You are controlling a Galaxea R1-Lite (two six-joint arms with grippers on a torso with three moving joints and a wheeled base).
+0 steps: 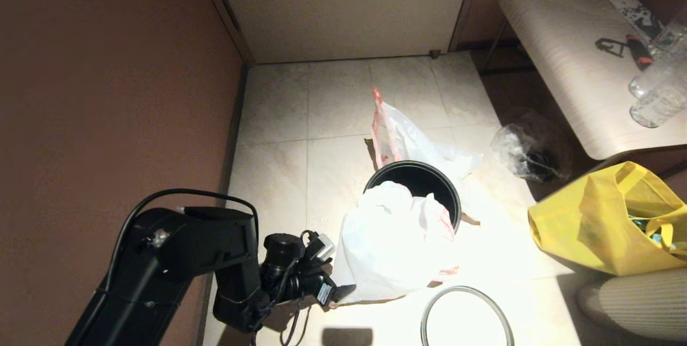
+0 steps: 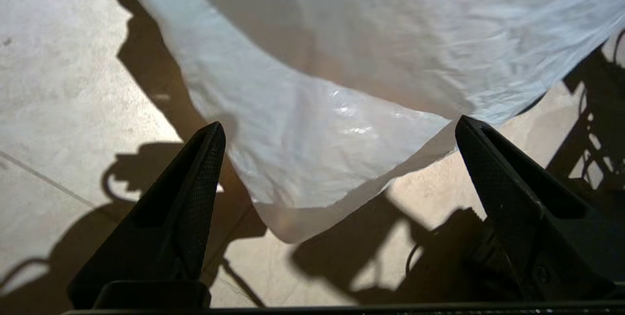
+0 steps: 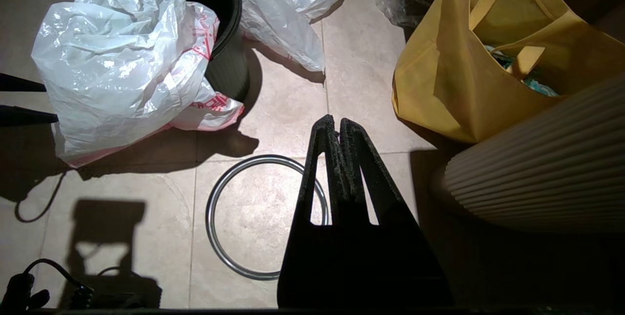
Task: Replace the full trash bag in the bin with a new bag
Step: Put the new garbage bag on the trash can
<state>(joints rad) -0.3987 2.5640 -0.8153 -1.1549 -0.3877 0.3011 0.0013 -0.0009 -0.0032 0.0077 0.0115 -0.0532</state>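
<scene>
The left pincer (image 2: pixel 337 129) is gaping wide at the new bag's (image 1: pixel 394 238) near-left corner, pinching nothing. That bag is draping over the bin (image 1: pixel 429 179). The right pincer (image 3: pixel 337 127) is sitting pressed together above the grey hoop (image 3: pixel 219 237).

left arm (image 1: pixel 177 260) black, reaches in low from the near left, wrist bent toward the centre. left gripper (image 2: pixel 337 129) black, two pointed textured fingers (image 2: pixel 195 183) spread wide, nothing clamped. right gripper (image 3: pixel 338 127) black, pointed fingers pressed together, pointing down at the floor.
</scene>
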